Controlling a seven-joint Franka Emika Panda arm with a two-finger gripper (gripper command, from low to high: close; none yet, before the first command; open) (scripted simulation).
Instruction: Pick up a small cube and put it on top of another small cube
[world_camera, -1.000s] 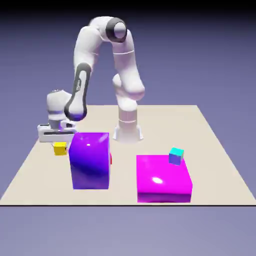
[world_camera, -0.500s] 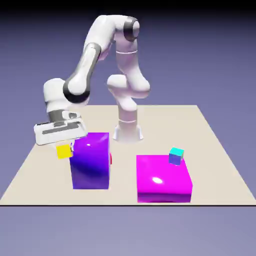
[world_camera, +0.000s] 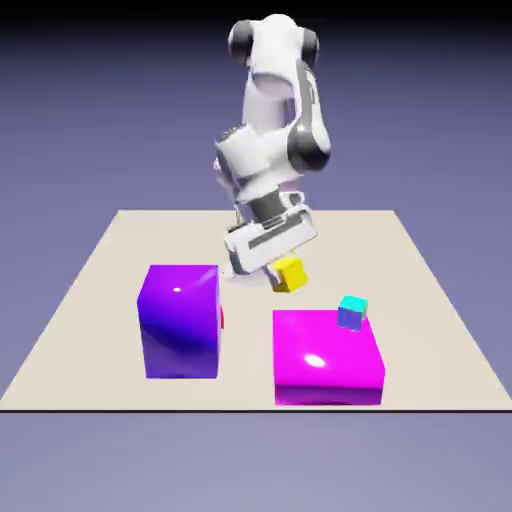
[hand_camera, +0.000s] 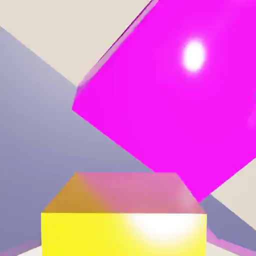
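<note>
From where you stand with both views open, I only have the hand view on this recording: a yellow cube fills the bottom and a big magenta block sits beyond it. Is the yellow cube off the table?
Observer: Yes. In the exterior view the yellow cube hangs in the air under the gripper, clear of the table.
Operator: Any other small cube around?
Observer: A cyan cube sits at the magenta block's far right corner.
Operator: Anything else large?
Observer: A purple block stands on the exterior view's left, with a sliver of red showing at its right edge.
</note>
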